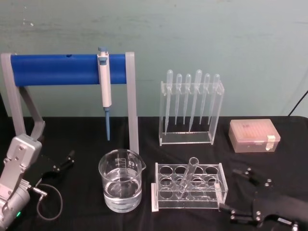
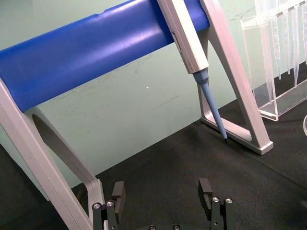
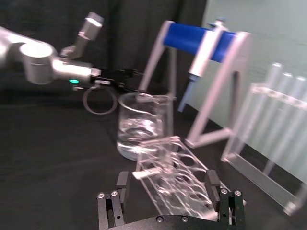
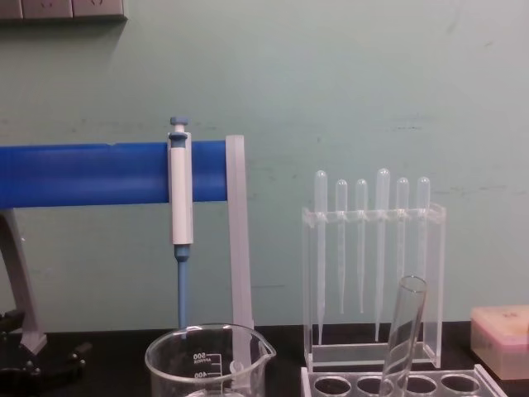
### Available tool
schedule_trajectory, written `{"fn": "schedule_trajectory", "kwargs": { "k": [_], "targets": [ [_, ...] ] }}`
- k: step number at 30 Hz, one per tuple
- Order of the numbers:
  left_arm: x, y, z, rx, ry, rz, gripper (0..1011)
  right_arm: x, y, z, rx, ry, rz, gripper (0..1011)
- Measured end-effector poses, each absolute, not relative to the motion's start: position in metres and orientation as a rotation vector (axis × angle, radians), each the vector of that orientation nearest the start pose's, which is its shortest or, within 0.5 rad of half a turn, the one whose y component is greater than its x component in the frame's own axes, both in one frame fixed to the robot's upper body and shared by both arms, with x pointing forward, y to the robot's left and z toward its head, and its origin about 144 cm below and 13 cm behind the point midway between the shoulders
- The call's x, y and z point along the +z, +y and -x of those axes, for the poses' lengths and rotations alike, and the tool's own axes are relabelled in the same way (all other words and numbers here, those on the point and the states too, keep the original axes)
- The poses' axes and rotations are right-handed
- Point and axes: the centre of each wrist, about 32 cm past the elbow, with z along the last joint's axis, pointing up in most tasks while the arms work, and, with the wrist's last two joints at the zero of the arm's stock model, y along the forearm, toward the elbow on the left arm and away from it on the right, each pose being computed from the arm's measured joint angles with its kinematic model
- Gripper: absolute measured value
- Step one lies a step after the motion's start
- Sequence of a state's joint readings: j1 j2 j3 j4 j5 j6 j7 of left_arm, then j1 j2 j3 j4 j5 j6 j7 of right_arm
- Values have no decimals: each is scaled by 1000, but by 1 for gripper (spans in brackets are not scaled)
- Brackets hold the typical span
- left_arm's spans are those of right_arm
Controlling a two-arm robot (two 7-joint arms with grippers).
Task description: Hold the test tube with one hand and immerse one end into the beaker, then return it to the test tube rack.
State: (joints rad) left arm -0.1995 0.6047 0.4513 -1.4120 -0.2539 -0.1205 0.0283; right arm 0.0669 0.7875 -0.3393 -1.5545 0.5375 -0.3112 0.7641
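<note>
The test tube (image 1: 187, 177) is a clear glass tube that leans in a clear rack (image 1: 161, 199), open rim up; the chest view shows its upper part (image 4: 405, 329). Left of the rack stands the beaker (image 1: 121, 180), partly filled with water, also seen in the chest view (image 4: 207, 357) and the right wrist view (image 3: 142, 125). My right gripper (image 1: 239, 193) hovers low, right of the rack, open and empty (image 3: 167, 184). Left of the beaker, my left gripper (image 1: 65, 162) hovers above the table, open with nothing between its fingers (image 2: 162, 194).
A blue-barred grey stand (image 1: 67, 69) holding a blue-and-white pipettor (image 1: 105, 86) rises behind the beaker. A clear holder with several plastic pipettes (image 1: 191, 108) stands behind the rack. A pink-tinted tip box (image 1: 253, 135) sits at the back right. A black cloth covers the table.
</note>
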Motion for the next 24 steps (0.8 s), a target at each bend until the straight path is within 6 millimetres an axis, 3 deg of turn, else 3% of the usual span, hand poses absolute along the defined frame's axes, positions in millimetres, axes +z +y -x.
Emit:
{"fn": "schedule_trajectory", "kwargs": {
  "k": [24],
  "targets": [
    [1140,310,-489,1248,-285,-304,1000,1176,-317,-516,-395,-212,61,1003]
  ]
}}
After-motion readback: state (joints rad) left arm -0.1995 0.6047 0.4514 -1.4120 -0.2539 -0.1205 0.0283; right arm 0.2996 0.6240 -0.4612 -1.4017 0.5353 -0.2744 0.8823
